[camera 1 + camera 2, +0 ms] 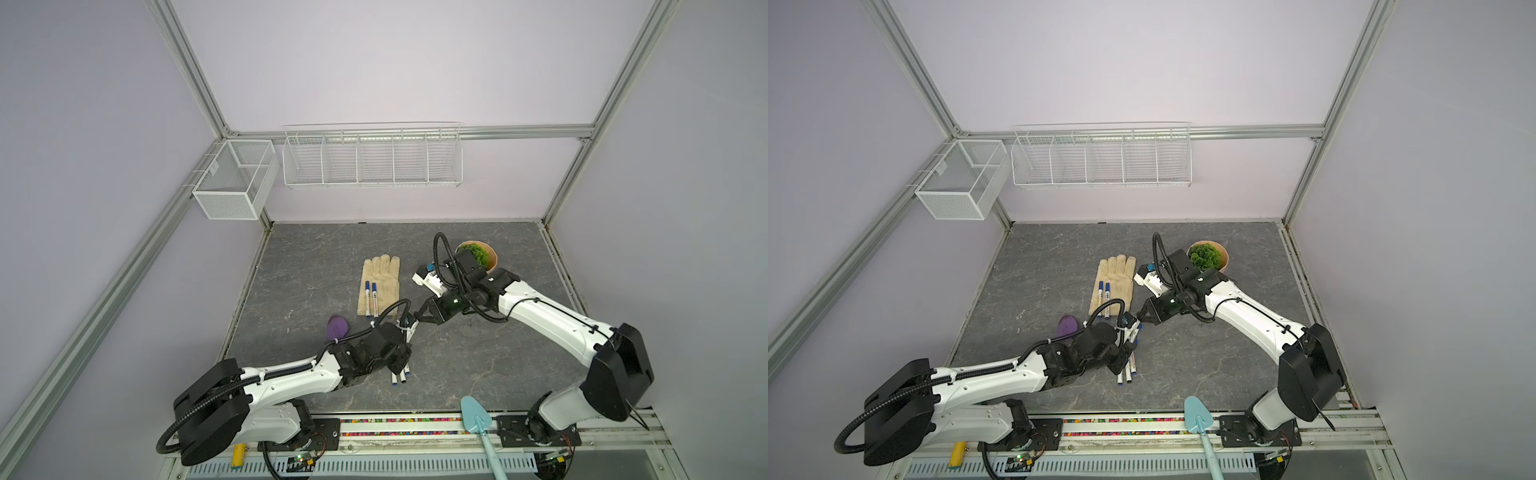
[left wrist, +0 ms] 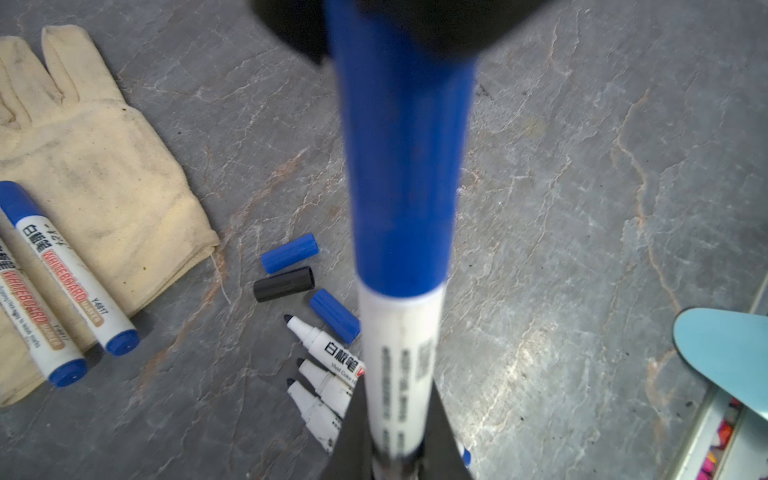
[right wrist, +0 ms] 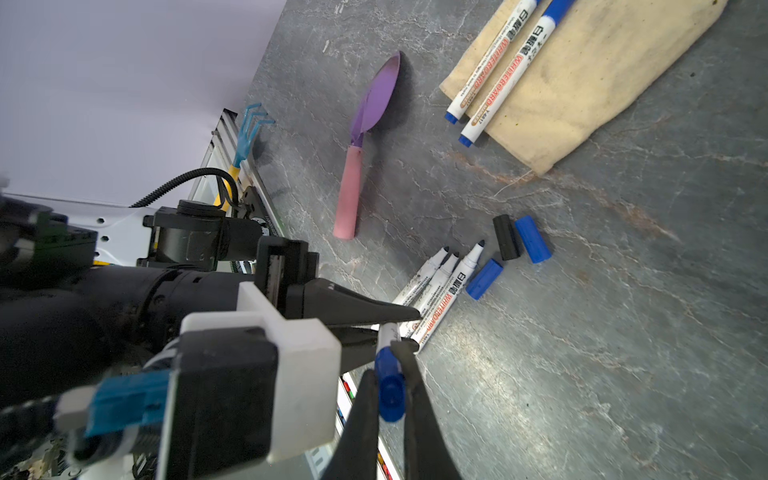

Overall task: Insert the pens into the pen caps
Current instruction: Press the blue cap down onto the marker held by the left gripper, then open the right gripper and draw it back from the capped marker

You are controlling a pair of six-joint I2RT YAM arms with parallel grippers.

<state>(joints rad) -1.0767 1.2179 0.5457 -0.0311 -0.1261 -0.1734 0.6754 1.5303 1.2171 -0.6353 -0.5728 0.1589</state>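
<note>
**Capped pen gripped from both ends**

The left gripper [image 2: 397,399] is seen clamped on the white barrel of the held pen [image 2: 401,365]. The pen is held crosswise in its fingertips and is raised off the table [image 2: 582,208]. The far end of that pen is covered by the blue cap [image 2: 399,166]. This cap is pinched between the fingers of the right gripper [image 3: 388,374]. The two grippers are thus met tip to tip, with pen and cap in one line between them. The cap's rim is seen against the barrel, but whether it is pushed fully home cannot be told.

On the table beneath the left gripper, three uncapped pens [image 2: 324,347] are laid side by side with their dark tips bare. Just past those tips, three loose caps [image 2: 284,284] are lying close together, two blue and one black.

Farther out, well apart from both grippers, two capped pens [image 2: 75,270] are rested side by side on a cream glove [image 2: 104,174]. A purple trowel [image 3: 365,145] with a pink handle is laid on the side of the left gripper turned away from the right gripper.
</note>
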